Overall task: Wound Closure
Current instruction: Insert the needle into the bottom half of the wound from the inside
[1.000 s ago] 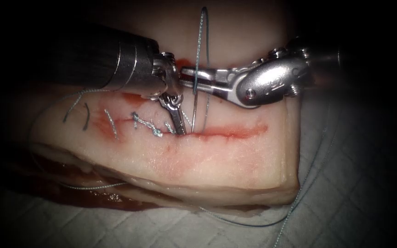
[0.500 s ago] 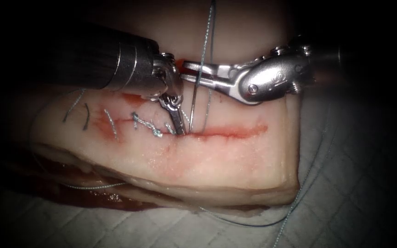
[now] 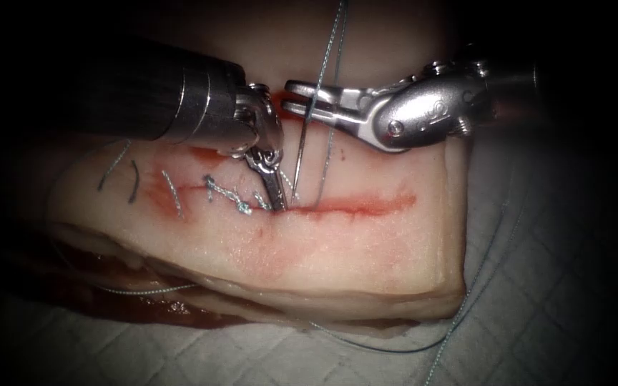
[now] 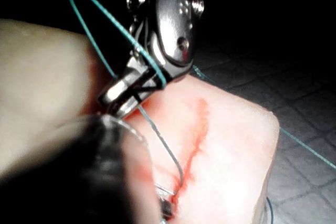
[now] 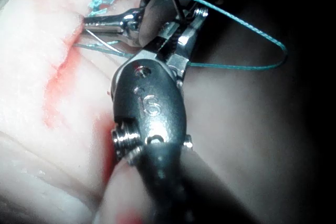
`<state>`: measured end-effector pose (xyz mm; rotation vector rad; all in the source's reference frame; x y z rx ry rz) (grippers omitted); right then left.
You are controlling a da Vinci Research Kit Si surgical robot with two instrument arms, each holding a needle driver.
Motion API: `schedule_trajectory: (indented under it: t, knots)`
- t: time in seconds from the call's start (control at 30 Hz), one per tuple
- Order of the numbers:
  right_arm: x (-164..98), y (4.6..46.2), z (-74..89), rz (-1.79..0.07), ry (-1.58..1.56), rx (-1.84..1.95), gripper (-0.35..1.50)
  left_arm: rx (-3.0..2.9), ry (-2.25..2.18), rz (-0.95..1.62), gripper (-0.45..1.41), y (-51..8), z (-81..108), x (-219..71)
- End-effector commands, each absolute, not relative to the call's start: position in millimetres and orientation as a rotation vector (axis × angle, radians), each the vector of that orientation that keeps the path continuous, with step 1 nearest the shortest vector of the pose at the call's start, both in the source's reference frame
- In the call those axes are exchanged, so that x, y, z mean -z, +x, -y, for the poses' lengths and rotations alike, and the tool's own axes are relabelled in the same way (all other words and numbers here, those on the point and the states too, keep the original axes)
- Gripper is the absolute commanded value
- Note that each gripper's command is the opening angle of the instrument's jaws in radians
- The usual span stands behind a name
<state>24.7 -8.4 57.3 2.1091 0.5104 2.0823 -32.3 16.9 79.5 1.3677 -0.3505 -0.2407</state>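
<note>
Needle (image 3: 300,159) seemingly gripped by right claw (image 3: 307,100), tip at cut (image 3: 355,207)

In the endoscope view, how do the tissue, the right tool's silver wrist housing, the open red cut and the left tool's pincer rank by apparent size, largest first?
1. tissue
2. right tool's wrist housing, though it may sit nearer the camera
3. open red cut, long but thin
4. left tool's pincer

The middle two are unsure.

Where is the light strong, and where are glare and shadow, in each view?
Endoscope view: light pools on the pale pork tissue, borders dark; glare on the right arm's steel hand, holding the thin curved needle near its thread end. Left wrist view: that hand glares. Right wrist view: shadow behind teal thread.
</note>
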Motion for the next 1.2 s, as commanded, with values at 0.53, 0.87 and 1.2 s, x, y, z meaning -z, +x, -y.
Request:
schedule_trajectory:
  t: [0.53,0.87,1.2]
  knots:
    - [-58.2,26.1,8.6,-0.503,2.001,-2.087,-0.35,0.237,1.369,0.351,-0.45,-32.8,-17.2,-79.7]
    - [-58.5,26.2,9.1,-0.497,1.986,-2.089,-0.35,0.236,1.369,0.348,-0.45,-32.6,-17.2,-79.7]
    - [-58.2,25.9,9.3,-0.425,1.979,-2.098,-0.35,0.241,1.370,0.342,-0.45,-32.7,-17.3,-79.7]
